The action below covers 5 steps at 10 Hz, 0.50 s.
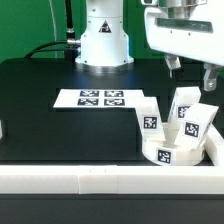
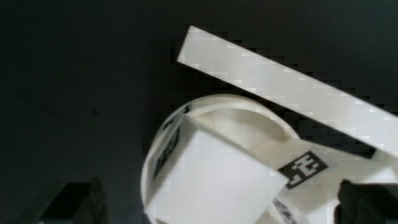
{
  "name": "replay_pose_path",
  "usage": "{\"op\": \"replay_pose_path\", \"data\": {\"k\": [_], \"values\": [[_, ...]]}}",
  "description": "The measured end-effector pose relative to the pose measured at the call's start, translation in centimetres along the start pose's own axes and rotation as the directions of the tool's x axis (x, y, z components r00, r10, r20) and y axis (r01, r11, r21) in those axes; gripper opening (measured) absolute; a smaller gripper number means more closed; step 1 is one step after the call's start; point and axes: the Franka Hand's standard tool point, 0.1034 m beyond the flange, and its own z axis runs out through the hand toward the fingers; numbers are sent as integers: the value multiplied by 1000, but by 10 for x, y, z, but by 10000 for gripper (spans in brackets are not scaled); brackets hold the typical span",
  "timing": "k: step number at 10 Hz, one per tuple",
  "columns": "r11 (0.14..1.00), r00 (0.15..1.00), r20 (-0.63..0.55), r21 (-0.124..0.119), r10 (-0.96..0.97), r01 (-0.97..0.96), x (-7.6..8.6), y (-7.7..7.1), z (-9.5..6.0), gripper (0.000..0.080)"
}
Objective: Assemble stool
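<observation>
The stool's parts are clustered at the exterior view's right. The round white seat point(image 1: 168, 153) lies by the front rail. Three white legs with tags stand up out of it: one left point(image 1: 150, 118), one behind point(image 1: 185, 101), one right point(image 1: 196, 124). My gripper point(image 1: 191, 72) hangs open and empty well above this cluster. In the wrist view the seat point(image 2: 231, 118) shows with a tag, and a white leg point(image 2: 214, 185) rises out of it, seen between my dark fingertips point(image 2: 80, 205). The gripper point(image 2: 222, 207) touches nothing.
The marker board point(image 1: 100, 98) lies flat mid-table, left of the parts. A long white rail point(image 1: 90, 180) runs along the front edge and up the right side point(image 2: 285, 85). The robot base point(image 1: 105, 40) stands at the back.
</observation>
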Motion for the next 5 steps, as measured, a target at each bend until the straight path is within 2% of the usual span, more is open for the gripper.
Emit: {"op": "replay_pose_path", "data": {"k": [5], "values": [[930,930,-5,-6,-367,367,-1,0,1,649]]}}
